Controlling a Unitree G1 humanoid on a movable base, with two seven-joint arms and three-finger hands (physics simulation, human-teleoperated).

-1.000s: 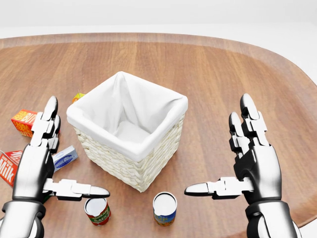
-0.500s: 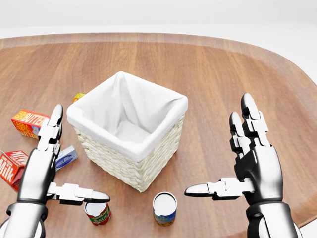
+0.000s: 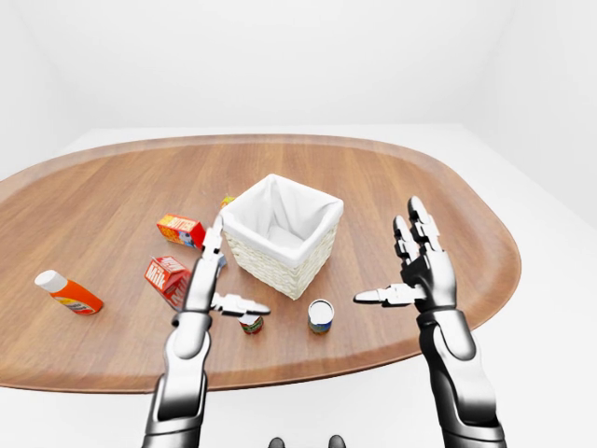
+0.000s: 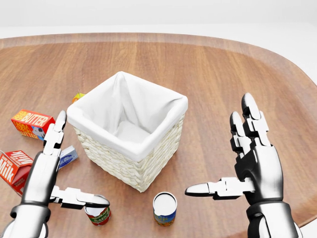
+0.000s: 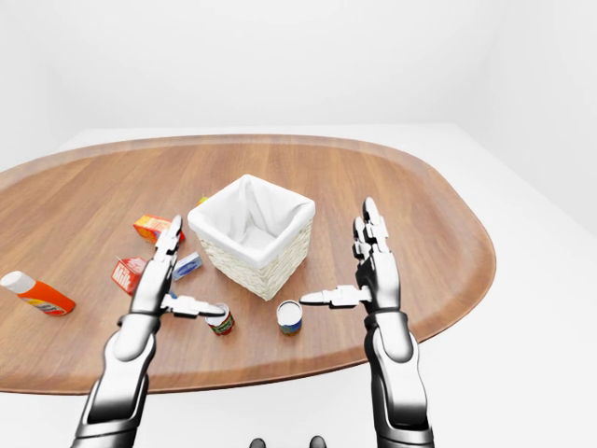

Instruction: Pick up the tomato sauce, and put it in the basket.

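The tomato sauce (image 4: 99, 215), a small can with a red and green label, stands upright at the bottom of the head view, below the basket's left corner. My left hand (image 4: 81, 161) is open, fingers pointing up beside the basket and thumb stretched flat just over the can's top. The wicker basket (image 4: 119, 163), lined with white cloth, stands in the middle of the wooden table with nothing visible inside it. Off to the basket's right my right hand (image 4: 218, 146) is open and holds nothing, its thumb pointing left.
A blue-labelled can (image 4: 164, 208) stands right of the tomato sauce. Left of the basket lie a butter box (image 4: 30, 122), a milk carton (image 4: 14, 166), a small blue box (image 4: 67, 157) and an orange item (image 4: 78, 97). An orange bottle (image 3: 67, 292) lies far left.
My left hand has sunk toward the bottom of the view, uncovering the butter box; its thumb now lies over the tomato sauce can. The right hand has stayed put.
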